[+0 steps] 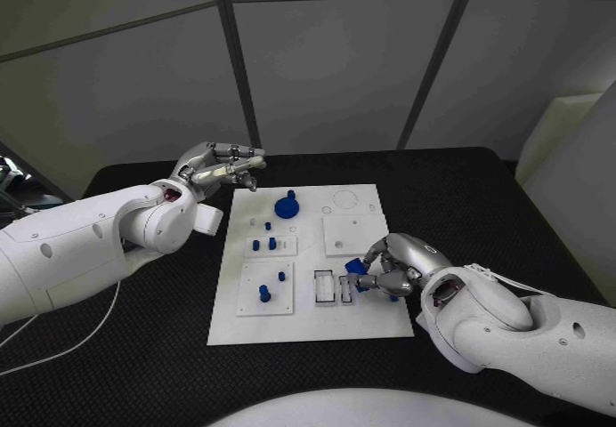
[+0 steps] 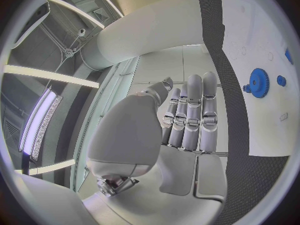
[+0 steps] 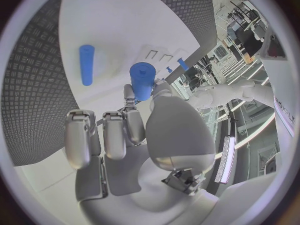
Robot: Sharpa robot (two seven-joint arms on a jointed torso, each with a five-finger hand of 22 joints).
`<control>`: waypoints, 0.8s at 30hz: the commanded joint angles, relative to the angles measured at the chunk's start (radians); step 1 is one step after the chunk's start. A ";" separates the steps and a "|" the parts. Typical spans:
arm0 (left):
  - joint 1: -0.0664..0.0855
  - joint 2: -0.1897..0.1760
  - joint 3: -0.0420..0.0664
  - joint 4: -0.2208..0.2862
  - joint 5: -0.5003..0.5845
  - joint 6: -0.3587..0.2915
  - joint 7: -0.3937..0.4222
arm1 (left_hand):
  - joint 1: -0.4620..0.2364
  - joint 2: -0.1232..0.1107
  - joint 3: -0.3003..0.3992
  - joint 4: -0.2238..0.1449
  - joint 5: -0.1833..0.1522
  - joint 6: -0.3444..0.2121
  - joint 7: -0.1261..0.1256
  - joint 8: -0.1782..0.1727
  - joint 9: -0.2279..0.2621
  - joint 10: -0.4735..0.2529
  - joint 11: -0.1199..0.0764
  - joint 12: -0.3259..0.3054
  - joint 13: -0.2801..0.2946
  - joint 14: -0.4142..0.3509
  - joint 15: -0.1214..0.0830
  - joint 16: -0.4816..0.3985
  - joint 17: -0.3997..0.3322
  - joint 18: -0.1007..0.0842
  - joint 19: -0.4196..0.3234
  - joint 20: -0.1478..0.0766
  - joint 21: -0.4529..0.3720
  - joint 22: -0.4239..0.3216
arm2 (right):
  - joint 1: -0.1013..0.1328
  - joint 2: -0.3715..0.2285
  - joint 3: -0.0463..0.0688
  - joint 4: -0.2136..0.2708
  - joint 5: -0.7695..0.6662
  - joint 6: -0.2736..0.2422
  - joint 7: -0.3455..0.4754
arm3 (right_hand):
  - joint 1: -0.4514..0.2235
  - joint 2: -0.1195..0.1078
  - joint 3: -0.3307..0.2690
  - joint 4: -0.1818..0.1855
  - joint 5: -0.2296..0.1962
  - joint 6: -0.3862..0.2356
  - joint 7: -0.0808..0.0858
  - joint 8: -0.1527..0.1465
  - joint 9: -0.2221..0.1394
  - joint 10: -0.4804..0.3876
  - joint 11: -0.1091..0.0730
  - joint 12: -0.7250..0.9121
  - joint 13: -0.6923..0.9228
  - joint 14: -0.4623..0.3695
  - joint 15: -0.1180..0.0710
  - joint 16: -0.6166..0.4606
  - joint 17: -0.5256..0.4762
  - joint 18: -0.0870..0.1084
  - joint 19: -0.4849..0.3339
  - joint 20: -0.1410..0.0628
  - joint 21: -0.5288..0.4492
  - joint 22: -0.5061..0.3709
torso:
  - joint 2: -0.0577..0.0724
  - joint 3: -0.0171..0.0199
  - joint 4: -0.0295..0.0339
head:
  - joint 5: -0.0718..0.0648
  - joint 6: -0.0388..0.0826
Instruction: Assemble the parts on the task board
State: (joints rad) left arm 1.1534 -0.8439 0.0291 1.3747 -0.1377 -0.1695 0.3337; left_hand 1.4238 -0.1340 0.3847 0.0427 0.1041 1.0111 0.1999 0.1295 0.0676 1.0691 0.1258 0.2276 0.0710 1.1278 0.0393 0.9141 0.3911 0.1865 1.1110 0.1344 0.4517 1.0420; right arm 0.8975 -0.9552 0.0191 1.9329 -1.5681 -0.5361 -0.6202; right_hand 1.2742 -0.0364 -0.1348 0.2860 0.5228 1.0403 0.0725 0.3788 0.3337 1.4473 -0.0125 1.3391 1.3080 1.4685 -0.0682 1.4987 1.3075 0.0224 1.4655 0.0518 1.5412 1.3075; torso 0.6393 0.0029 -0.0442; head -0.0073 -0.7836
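We see the right hand point(image 1: 392, 264) at the task board's point(image 1: 308, 325) right edge, its fingers pinching a blue cylindrical part point(image 3: 142, 81) beside the slotted white blocks point(image 1: 334, 288). A loose blue peg point(image 3: 86, 64) lies on the board nearby. The left hand point(image 1: 218, 165) hangs off the board's far left corner, fingers nearly straight and side by side, holding nothing, near the blue gear point(image 1: 287, 206)

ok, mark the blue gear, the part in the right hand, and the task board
blue gear point(image 1: 287, 207), head view, on its round toothed face
blue part point(image 3: 142, 81), right wrist view, on the cylinder's side above the fingers
task board point(image 1: 308, 327), head view, on its bare near edge
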 commanded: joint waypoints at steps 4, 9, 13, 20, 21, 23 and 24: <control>0.001 0.000 0.001 0.004 0.004 0.014 0.003 | -0.001 0.005 -0.005 0.001 0.000 -0.003 -0.004 0.006 0.001 -0.006 -0.001 0.005 0.001 -0.004 0.002 -0.002 -0.001 -0.005 -0.002 0.003 -0.005 -0.001 | 0.002 0.031 0.001 -0.007 0.092 -0.063 0.057 | -0.001 0.008 -0.003 0.004 0.010 0.007 -0.015 0.010 0.031 0.007 -0.003 0.005 0.042 0.079 -0.007 0.007 0.139 -0.012 0.076 -0.011 0.004 0.228 | 0.001 -0.0008 0.0005 | 0.006 0.003; 0.001 0.001 0.001 0.005 0.004 0.016 0.002 | -0.001 0.005 -0.005 0.001 0.000 -0.003 -0.004 0.006 0.001 -0.006 -0.001 0.005 0.001 -0.004 0.002 -0.002 -0.001 -0.005 -0.002 0.003 -0.005 -0.001 | 0.002 0.066 0.001 -0.031 0.109 -0.017 0.065 | -0.015 0.017 -0.013 0.004 -0.002 0.016 -0.021 0.022 0.046 0.012 -0.008 0.008 0.047 0.080 -0.011 0.009 0.142 -0.012 0.077 -0.014 0.005 0.229 | 0.001 -0.0006 0.0018 | 0.005 0.003; 0.001 0.002 0.001 0.006 0.004 0.014 0.003 | -0.002 0.006 -0.006 0.002 0.000 -0.005 -0.003 0.007 0.001 -0.008 -0.001 0.005 0.000 -0.005 0.002 -0.002 -0.002 -0.005 -0.002 0.003 -0.005 -0.002 | 0.002 0.092 0.001 -0.051 0.114 0.034 0.055 | -0.027 0.023 -0.024 0.004 -0.024 0.026 -0.029 0.040 0.066 0.018 -0.015 0.011 0.054 0.080 -0.017 0.010 0.145 -0.013 0.078 -0.019 0.006 0.231 | 0.001 -0.0005 0.0020 | 0.008 0.003; 0.001 0.002 0.001 0.007 0.004 0.011 0.005 | -0.001 0.006 -0.005 0.001 0.000 -0.005 -0.003 0.007 0.001 -0.008 -0.001 0.006 0.000 -0.005 0.002 -0.002 -0.002 -0.005 -0.002 0.003 -0.006 -0.002 | 0.002 0.118 0.002 -0.074 0.116 0.065 0.030 | -0.070 0.034 -0.049 0.005 -0.052 0.042 -0.039 0.060 0.095 0.025 -0.023 0.012 0.060 0.080 -0.024 0.010 0.146 -0.013 0.078 -0.025 0.006 0.231 | 0.002 0.0003 0.0000 | 0.013 0.000; 0.001 0.003 0.001 0.007 0.004 0.011 0.005 | -0.001 0.006 -0.005 0.001 0.000 -0.005 -0.003 0.007 0.001 -0.008 -0.001 0.006 0.000 -0.005 0.002 -0.002 -0.002 -0.005 -0.002 0.003 -0.006 -0.002 | 0.002 0.123 0.002 -0.078 0.116 0.063 0.026 | -0.076 0.035 -0.054 0.005 -0.057 0.043 -0.041 0.063 0.100 0.027 -0.025 0.014 0.063 0.080 -0.025 0.011 0.147 -0.013 0.078 -0.027 0.006 0.232 | 0.002 0.0005 -0.0006 | 0.014 0.000; 0.001 0.003 0.001 0.007 0.004 0.011 0.005 | -0.001 0.006 -0.005 0.001 0.000 -0.005 -0.003 0.007 0.001 -0.008 -0.001 0.006 0.000 -0.005 0.002 -0.002 -0.002 -0.005 -0.002 0.003 -0.006 -0.002 | 0.002 0.131 0.002 -0.082 0.116 0.058 0.020 | -0.085 0.037 -0.061 0.005 -0.074 0.044 -0.043 0.066 0.108 0.030 -0.027 0.017 0.067 0.080 -0.027 0.011 0.147 -0.013 0.078 -0.029 0.006 0.232 | 0.003 0.0004 -0.0003 | 0.013 0.001; 0.001 0.004 0.001 0.007 0.004 0.011 0.005 | -0.001 0.006 -0.005 0.001 0.000 -0.005 -0.003 0.007 0.001 -0.008 -0.001 0.006 0.000 -0.005 0.002 -0.002 -0.002 -0.005 -0.002 0.003 -0.006 -0.002 | 0.002 0.134 0.002 -0.084 0.113 0.056 0.017 | -0.087 0.037 -0.064 0.005 -0.079 0.044 -0.043 0.067 0.111 0.030 -0.027 0.017 0.068 0.080 -0.027 0.011 0.147 -0.013 0.078 -0.029 0.006 0.232 | 0.003 0.0003 0.0004 | 0.013 0.002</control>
State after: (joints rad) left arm 1.1532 -0.8419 0.0288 1.3793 -0.1377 -0.1661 0.3322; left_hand 1.4239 -0.1340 0.3848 0.0428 0.1041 1.0111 0.1999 0.1295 0.0676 1.0691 0.1258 0.2276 0.0710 1.1278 0.0393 0.9141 0.3899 0.1864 1.1110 0.1344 0.4518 1.0411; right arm 0.8977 -0.8244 0.0200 1.8495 -1.4602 -0.4991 -0.5902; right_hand 1.1955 0.0014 -0.1918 0.2896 0.4468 1.0462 0.0667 0.4443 0.4387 1.4672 -0.0323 1.3515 1.3078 1.4670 -0.0881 1.5044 1.3074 0.0226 1.4653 0.0298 1.5412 1.3075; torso 0.6416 0.0029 -0.0431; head 0.0058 -0.7834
